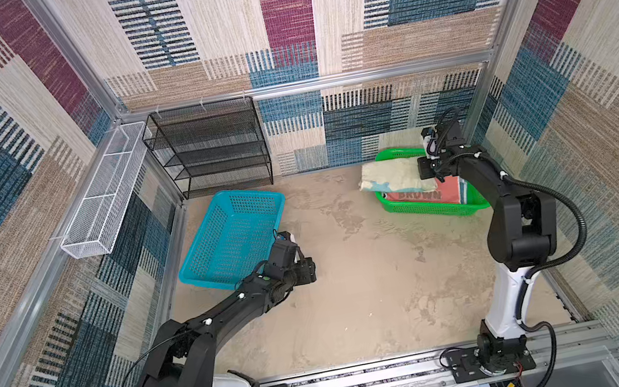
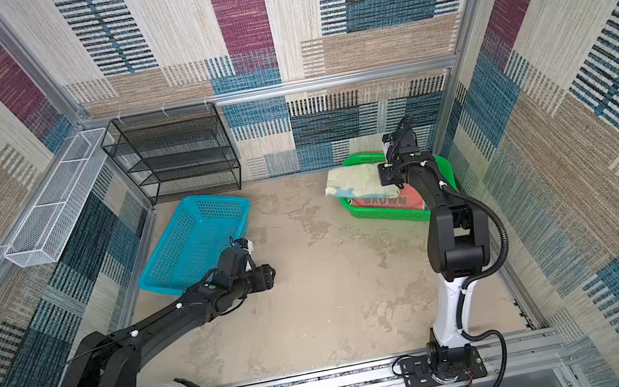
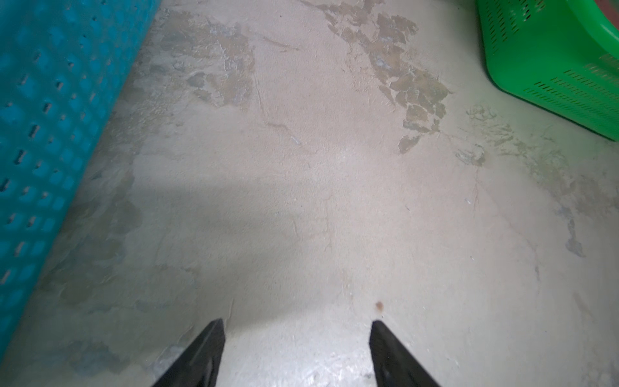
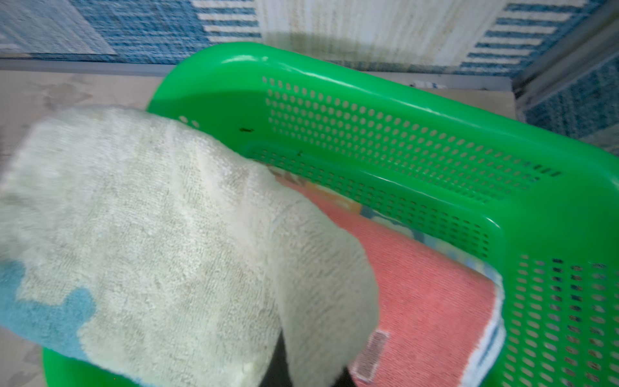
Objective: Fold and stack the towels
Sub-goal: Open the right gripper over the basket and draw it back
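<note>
Tabletop (image 1: 355,280): green basket (image 1: 428,209) holds coral towel (image 1: 451,192) (cream towel (image 1: 389,177) above).

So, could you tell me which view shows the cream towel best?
Right wrist view: the cream towel is close up, terry and blue patch clear. Both top views show it small, over the green basket. The left wrist view misses it.

The coral towel (image 1: 420,197) in the green basket (image 1: 434,210) is showing "BROWN" in dark capitals in both top views, just below the pale towel (image 1: 389,177). Its sewn tag (image 4: 371,355) is staying unreadable.
</note>
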{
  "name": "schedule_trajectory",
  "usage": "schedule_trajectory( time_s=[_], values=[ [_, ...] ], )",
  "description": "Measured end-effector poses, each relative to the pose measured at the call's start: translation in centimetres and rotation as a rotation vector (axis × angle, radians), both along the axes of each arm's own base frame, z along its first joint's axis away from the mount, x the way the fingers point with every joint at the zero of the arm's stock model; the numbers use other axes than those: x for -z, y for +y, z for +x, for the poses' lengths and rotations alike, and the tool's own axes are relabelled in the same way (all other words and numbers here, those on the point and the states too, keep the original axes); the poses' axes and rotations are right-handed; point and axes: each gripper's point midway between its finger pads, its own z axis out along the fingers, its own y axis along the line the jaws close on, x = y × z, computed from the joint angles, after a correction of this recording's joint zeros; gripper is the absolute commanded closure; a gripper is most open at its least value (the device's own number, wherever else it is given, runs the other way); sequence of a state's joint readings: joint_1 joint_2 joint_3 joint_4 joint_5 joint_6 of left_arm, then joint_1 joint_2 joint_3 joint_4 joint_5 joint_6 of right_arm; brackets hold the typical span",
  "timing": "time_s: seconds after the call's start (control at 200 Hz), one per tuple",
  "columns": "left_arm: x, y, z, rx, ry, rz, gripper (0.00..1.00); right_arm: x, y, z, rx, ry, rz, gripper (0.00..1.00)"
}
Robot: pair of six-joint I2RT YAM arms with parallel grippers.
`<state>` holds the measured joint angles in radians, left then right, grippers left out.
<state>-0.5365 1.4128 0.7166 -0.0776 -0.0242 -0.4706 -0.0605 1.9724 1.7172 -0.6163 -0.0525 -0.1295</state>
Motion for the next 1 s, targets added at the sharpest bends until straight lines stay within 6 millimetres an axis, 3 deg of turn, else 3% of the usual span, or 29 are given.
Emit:
schedule_trajectory(
  time_s=[0.215, 0.331, 0.371, 0.436, 0.511, 0.621, 0.721, 0.806, 1.002],
  values=[
    [0.2, 0.5, -0.2, -0.012, 0.005, 0.025, 0.27, 1.8, -3.5, -0.8, 0.085, 0.052, -0.069, 1.00],
    [0.2, 0.6, -0.3, -0.011, 0.010, 0.029, 0.27, 2.6, -4.4, -0.9, 0.115, 0.073, -0.105, 0.94],
    [0.3, 0.6, -0.3, -0.010, 0.010, 0.031, 0.27, 3.0, -4.8, -1.0, 0.127, 0.081, -0.119, 0.84],
    [0.2, 0.7, -0.3, -0.012, 0.009, 0.033, 0.27, 3.7, -5.3, -1.0, 0.148, 0.097, -0.142, 0.58],
    [0.0, 0.7, -0.3, -0.012, 0.003, 0.030, 0.27, 4.3, -6.3, -1.4, 0.182, 0.118, -0.183, 0.38],
    [0.1, 0.9, -0.5, -0.015, 0.006, 0.036, 0.27, 4.7, -7.3, -2.0, 0.224, 0.131, -0.226, 0.01],
    [0.1, 1.1, -0.7, -0.017, 0.007, 0.041, 0.27, 4.2, -7.7, -2.5, 0.253, 0.121, -0.239, 0.00],
    [0.0, 1.5, -0.7, -0.023, 0.000, 0.053, 0.25, 2.3, -7.6, -2.7, 0.265, 0.069, -0.225, 0.00],
    [-1.4, 2.6, -0.7, -0.043, -0.046, 0.094, 0.23, -1.6, -5.3, -4.3, 0.227, -0.095, -0.112, 0.00]
  ],
)
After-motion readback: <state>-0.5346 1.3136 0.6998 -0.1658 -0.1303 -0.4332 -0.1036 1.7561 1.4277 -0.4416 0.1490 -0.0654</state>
